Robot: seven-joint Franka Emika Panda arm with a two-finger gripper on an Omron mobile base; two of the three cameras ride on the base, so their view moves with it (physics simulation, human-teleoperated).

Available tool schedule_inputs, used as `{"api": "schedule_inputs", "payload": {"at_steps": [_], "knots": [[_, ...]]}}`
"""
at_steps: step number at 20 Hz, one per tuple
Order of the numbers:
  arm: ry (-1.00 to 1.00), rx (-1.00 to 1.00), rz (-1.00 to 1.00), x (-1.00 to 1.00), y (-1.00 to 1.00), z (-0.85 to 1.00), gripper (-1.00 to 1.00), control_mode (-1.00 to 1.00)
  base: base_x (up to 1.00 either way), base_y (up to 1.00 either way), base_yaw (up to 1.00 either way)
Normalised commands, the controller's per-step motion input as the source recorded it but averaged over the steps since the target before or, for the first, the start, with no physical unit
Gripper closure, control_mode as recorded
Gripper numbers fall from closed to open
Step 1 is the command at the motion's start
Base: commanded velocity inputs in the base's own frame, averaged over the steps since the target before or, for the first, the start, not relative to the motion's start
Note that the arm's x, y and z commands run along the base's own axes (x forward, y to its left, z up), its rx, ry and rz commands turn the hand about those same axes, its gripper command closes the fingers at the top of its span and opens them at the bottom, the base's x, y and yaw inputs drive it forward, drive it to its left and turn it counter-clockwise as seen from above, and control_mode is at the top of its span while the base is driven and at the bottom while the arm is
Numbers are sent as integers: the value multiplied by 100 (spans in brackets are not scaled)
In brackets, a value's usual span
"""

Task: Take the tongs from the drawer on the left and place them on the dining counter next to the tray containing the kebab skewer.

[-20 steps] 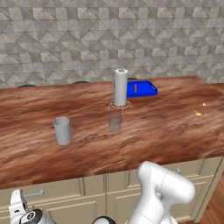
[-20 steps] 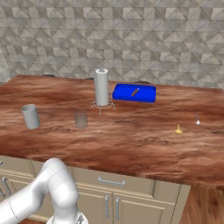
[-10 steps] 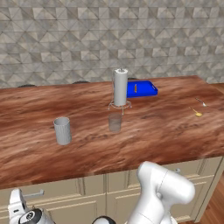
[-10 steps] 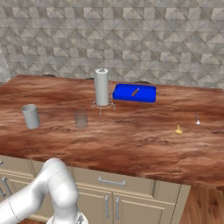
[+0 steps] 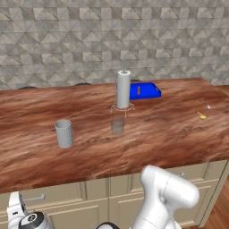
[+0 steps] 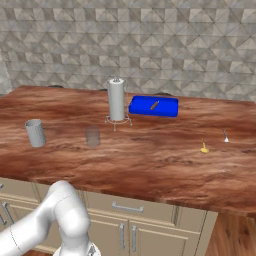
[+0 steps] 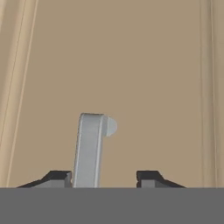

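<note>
- Beige drawer front (image 7: 131, 65) is filling the hand view, with its silver bar handle (image 7: 89, 151) running up from between the gripper (image 7: 103, 177) tips.
- Gripper is sitting around the handle: left fingertip (image 7: 56, 178) is right beside the bar, right one is standing apart from it with a gap. Jaws partway shut, not clamped; can't tell if the left pad is actually touching.
- Handle is sitting off-centre between the jaws, close to the left tip.
- Step in hand, as I judge it: getting hold of the handle so the drawer can be pulled open.
- Tongs are not visible; presumably inside the shut drawer.
- Blue tray (image 6: 153, 106) is lying at the back of the reddish-brown counter (image 6: 150, 155), skewer (image 6: 154, 105) lying in it, just beside the paper-towel roll (image 6: 116, 99).
- Grey cup (image 6: 35, 132) and a clear glass (image 6: 92, 136) are standing on the near half; a small yellow item (image 6: 204, 148) and a tiny silver utensil (image 6: 225, 136) are lying toward the right end.
- Risks: the off-centre bar could be pushed sideways as the jaws close, or slip out near its rounded end when pulling; pulling before the grip is firm would leave the drawer shut.
- Later risk: the roll next to the tray could get knocked when placing.
</note>
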Motion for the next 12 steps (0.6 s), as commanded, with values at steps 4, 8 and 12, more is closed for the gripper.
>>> {"api": "schedule_inputs", "payload": {"at_steps": [4,8,12], "knots": [[0,0,0,0,0,0,100,-100,0,0,0],[0,0,0,0,0,0,100,-100,0,0,0],[0,0,0,0,0,-1,100,-100,0,0,0]]}}
